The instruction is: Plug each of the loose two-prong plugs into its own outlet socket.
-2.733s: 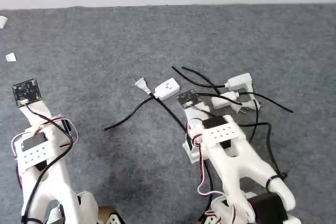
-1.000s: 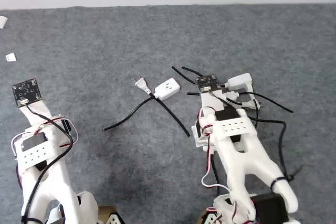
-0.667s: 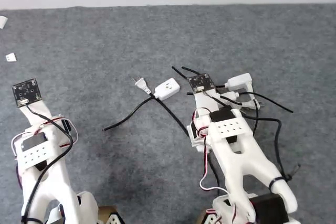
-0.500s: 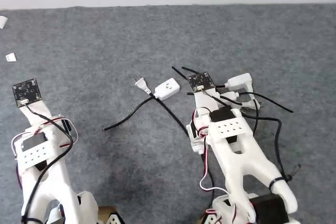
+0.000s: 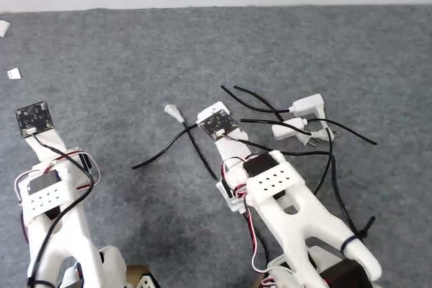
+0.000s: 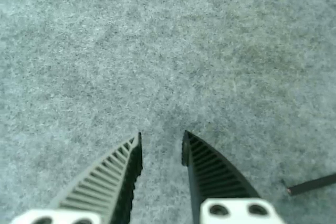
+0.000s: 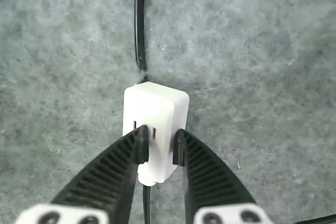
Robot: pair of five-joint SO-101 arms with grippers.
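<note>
A white outlet socket (image 7: 155, 111) lies on the grey carpet with a black cord running from its far end. My right gripper (image 7: 157, 145) is shut on it, one finger against each side. From above, the socket (image 5: 214, 108) peeks out past the right arm's camera board near the middle. A loose two-prong plug (image 5: 173, 112) lies just left of it on its black cord. Two more white plugs (image 5: 307, 105) (image 5: 289, 130) sit to the right among black cords. My left gripper (image 6: 161, 139) is open over bare carpet, nothing between its fingers.
Tangled black cords (image 5: 331, 160) loop beside the right arm. A black cord end (image 6: 310, 184) lies near the left gripper. Two small white scraps (image 5: 13, 73) (image 5: 3, 27) rest at the far left edge. The far part of the carpet is bare.
The right arm swung left from the right-hand plugs to the socket and closed on it. The socket and the nearby plug shifted slightly. The left arm stayed still.
</note>
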